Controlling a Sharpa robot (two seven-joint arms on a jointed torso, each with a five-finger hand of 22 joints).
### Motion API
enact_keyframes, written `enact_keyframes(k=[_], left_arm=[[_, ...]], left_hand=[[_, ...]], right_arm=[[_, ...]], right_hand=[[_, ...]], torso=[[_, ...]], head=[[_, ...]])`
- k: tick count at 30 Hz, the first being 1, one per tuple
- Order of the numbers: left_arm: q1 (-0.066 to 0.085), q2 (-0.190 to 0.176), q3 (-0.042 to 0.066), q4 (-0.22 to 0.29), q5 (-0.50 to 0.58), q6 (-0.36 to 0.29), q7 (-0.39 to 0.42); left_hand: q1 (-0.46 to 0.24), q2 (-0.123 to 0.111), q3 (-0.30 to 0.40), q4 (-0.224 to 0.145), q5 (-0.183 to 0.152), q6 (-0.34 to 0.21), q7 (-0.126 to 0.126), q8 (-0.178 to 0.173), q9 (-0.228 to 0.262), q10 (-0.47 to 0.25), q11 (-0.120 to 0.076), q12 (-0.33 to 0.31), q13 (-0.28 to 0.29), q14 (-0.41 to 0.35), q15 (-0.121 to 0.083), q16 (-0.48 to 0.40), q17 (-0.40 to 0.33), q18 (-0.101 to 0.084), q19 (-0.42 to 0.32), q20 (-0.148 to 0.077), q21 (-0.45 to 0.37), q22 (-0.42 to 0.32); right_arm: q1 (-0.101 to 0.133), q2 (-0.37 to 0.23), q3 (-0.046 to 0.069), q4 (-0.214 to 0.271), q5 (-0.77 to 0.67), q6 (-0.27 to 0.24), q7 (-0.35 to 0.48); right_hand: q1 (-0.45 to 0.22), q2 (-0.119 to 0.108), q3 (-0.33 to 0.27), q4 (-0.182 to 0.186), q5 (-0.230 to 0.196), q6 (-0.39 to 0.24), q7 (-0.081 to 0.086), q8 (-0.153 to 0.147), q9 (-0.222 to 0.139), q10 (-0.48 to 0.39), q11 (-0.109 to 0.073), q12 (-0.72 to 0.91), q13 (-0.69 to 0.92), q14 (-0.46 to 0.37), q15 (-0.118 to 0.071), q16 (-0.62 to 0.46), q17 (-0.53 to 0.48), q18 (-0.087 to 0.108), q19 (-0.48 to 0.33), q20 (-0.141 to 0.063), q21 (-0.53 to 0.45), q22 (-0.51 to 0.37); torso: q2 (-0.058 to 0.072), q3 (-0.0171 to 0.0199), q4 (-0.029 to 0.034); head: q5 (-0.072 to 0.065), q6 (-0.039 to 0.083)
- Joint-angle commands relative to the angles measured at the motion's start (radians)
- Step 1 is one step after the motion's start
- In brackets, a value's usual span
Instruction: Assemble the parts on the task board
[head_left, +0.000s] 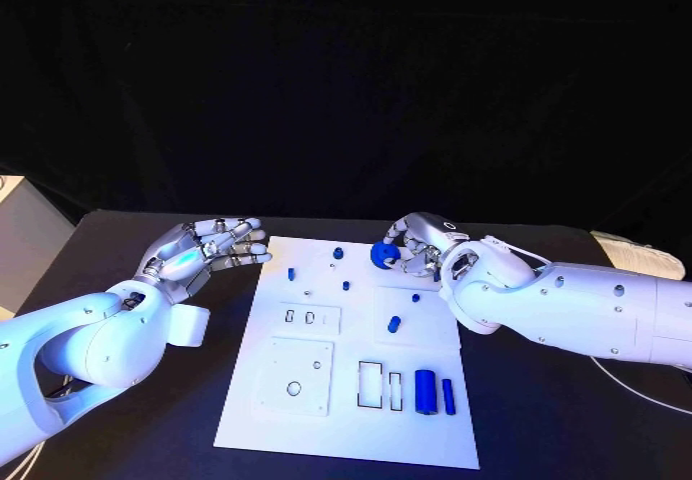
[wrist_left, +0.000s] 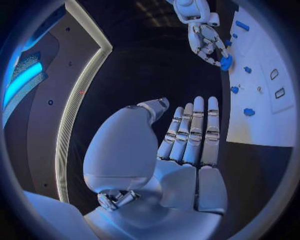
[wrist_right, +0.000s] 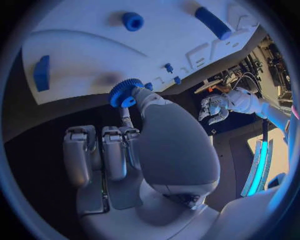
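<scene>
The white task board (head_left: 346, 420) lies in the middle of the black table. My right hand (head_left: 411, 248) hovers over the board's far right corner and pinches a blue toothed gear (head_left: 385, 256); the right wrist view shows the gear (wrist_right: 125, 93) between thumb and a fingertip. My left hand (head_left: 214, 248) floats beside the board's far left corner, fingers straight and apart, holding nothing; its palm (wrist_left: 187, 150) faces the board edge. A blue cylinder (head_left: 426, 390) and a slim blue bar (head_left: 449, 396) lie near the board's front right. Small blue pegs (head_left: 346, 285) stand at the far end.
A blue oval piece (head_left: 394, 324) sits in a recessed square mid-board. Raised white plates with slots (head_left: 309, 318) and a round hole (head_left: 294, 388) occupy the board's left side. A white box (head_left: 29, 235) stands at the table's far left edge.
</scene>
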Motion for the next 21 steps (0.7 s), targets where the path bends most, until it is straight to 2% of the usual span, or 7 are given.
enact_keyframes(k=[1, 8, 15, 21], left_arm=[[0.001, 0.002, 0.001, 0.003, 0.003, 0.018, 0.006], [0.001, 0.005, 0.001, 0.004, 0.003, 0.019, 0.005], [0.001, 0.006, 0.001, 0.004, 0.003, 0.020, 0.005], [0.001, 0.007, 0.001, 0.003, 0.003, 0.021, 0.004]], left_hand=[[-0.002, 0.002, 0.004, -0.002, -0.005, -0.002, 0.014, -0.004, -0.001, 0.008, 0.001, -0.005, 0.000, -0.006, -0.001, 0.004, 0.001, 0.013, -0.007, 0.003, 0.006, -0.002], [-0.002, 0.002, 0.004, -0.002, -0.005, -0.002, 0.014, -0.004, -0.001, 0.008, 0.001, -0.005, 0.000, -0.006, -0.001, 0.004, 0.001, 0.013, -0.007, 0.003, 0.006, -0.002], [-0.002, 0.002, 0.004, -0.002, -0.005, -0.002, 0.014, -0.004, -0.001, 0.008, 0.001, -0.005, 0.000, -0.006, -0.001, 0.004, 0.001, 0.013, -0.007, 0.003, 0.006, -0.002], [-0.002, 0.002, 0.004, -0.002, -0.005, -0.002, 0.014, -0.004, -0.001, 0.008, 0.001, -0.005, 0.000, -0.006, -0.001, 0.004, 0.001, 0.013, -0.007, 0.003, 0.006, -0.002]], right_arm=[[0.002, 0.029, 0.000, 0.009, -0.079, -0.009, -0.007], [0.003, 0.107, -0.001, -0.013, -0.130, 0.004, -0.015], [0.002, 0.167, -0.005, -0.044, -0.175, 0.005, -0.025], [0.001, 0.194, -0.006, -0.066, -0.208, 0.007, -0.036]], right_hand=[[-0.008, -0.003, 0.007, 0.001, 0.003, 0.076, -0.036, 0.033, 0.019, 0.106, -0.007, 0.003, 0.263, 0.104, -0.009, 0.004, 0.263, -0.020, 0.086, -0.007, 0.007, 0.227], [-0.010, -0.005, 0.009, 0.000, 0.000, 0.074, -0.036, 0.032, 0.019, 0.106, -0.007, 0.003, 0.263, 0.104, -0.010, 0.004, 0.263, -0.021, 0.088, -0.008, 0.010, 0.230], [-0.011, -0.006, 0.012, 0.000, -0.002, 0.074, -0.037, 0.031, 0.019, 0.106, -0.007, 0.003, 0.263, 0.104, -0.010, 0.004, 0.263, -0.022, 0.089, -0.008, 0.012, 0.232], [-0.011, -0.006, 0.012, -0.001, -0.002, 0.073, -0.037, 0.031, 0.018, 0.106, -0.007, 0.003, 0.263, 0.104, -0.010, 0.004, 0.263, -0.022, 0.090, -0.008, 0.013, 0.233]], torso=[[0.001, 0.0009, 0.0020], [0.000, -0.0012, 0.0061], [0.003, 0.0008, 0.0032], [0.002, 0.0007, 0.0006]], head=[[0.004, 0.001], [0.005, 0.002], [0.012, 0.000], [0.017, -0.001]])
